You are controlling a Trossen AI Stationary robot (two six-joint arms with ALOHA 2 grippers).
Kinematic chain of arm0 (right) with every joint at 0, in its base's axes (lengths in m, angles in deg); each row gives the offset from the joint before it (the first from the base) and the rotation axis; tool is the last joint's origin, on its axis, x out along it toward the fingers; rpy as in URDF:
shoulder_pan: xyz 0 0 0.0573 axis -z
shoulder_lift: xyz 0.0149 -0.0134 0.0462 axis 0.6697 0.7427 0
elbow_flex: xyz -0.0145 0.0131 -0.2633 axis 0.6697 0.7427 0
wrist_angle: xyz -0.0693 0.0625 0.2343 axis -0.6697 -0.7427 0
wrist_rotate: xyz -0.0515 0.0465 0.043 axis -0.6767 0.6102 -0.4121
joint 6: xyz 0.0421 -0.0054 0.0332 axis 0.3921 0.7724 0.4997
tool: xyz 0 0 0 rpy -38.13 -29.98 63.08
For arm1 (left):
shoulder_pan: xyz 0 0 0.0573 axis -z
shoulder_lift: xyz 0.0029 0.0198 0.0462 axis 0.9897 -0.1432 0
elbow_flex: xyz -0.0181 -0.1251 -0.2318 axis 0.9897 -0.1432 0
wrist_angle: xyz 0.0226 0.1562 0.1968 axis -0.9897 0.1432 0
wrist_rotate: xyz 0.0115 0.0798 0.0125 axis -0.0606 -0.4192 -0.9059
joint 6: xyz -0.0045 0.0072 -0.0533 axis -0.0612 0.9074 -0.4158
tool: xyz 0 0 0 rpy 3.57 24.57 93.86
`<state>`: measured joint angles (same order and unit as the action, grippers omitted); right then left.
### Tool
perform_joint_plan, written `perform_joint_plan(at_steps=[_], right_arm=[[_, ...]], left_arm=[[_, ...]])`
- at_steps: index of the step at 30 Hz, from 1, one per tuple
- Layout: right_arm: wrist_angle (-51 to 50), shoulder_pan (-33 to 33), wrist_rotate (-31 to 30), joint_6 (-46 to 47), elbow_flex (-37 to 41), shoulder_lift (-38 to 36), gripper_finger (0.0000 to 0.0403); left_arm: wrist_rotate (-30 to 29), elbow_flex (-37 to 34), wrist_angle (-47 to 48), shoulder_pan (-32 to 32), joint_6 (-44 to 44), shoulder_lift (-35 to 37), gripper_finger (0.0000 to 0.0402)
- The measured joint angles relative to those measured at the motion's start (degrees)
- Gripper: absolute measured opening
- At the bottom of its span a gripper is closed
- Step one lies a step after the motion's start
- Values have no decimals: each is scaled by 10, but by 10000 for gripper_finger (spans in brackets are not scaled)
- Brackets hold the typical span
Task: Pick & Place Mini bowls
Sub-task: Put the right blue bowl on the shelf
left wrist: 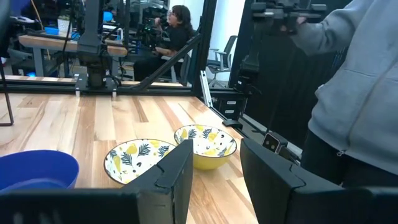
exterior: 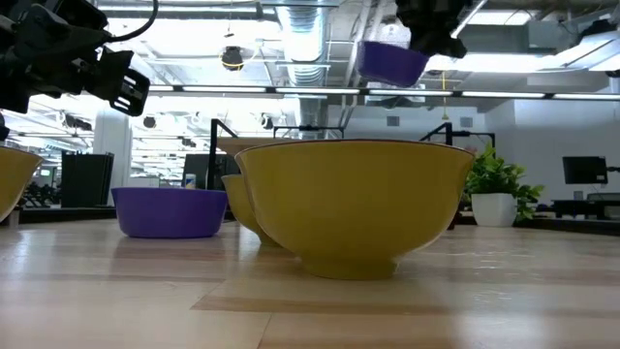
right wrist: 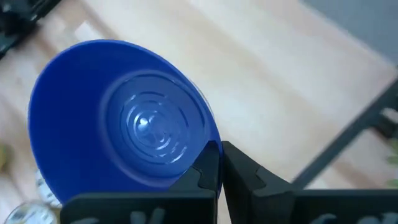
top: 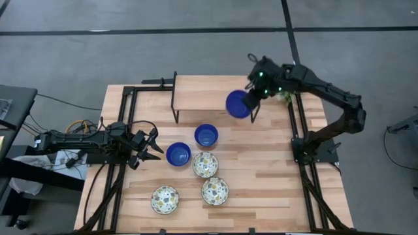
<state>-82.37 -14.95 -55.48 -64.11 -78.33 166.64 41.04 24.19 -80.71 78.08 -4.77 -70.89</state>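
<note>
We judge the main risk to be the thin pinch: the right tool [right wrist: 221, 163] is clamped on only the rim of a glossy, round cobalt blue mini bowl [top: 239, 104], which hangs tilted in the air above the far part of the pale, grained wooden surface [top: 261, 176], so the smooth glaze could slip between the dark fingers or the bowl could swing and drop, and a hard ceramic-looking bowl might chip or roll on landing. Lowering it toward the group could also knock a neighbour, since the others sit close together: two more blue mini bowls [top: 206, 136] rest near the middle, apart but near each other, and three cream mini bowls with green-yellow leaf patterns inside [top: 204, 164] lie nearer the front, yellow on the outside in the low view, with narrow feet. The left tool [top: 147, 147] hovers part-open and empty beside the nearer blue bowl. A person in a grey sleeve [left wrist: 354, 93] stands by the surface's edge, and a black metal frame [top: 175, 98] sits at the back.
</note>
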Motion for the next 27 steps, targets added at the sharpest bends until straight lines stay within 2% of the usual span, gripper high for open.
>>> perform_joint_plan(at_steps=[7,16,22,27], right_arm=[[15,82,7,-28,-2,0,0],[64,148,104,2,-7,20,0],[38,151,134,-17,-74,98,0],[-68,155,130,-55,-176,184,0]], left_arm=[[0,0,0,0,0,0,131],[-25,0,-1,0,0,0,131],[-31,0,-1,0,0,0,131],[-31,0,-2,0,-2,0,131]])
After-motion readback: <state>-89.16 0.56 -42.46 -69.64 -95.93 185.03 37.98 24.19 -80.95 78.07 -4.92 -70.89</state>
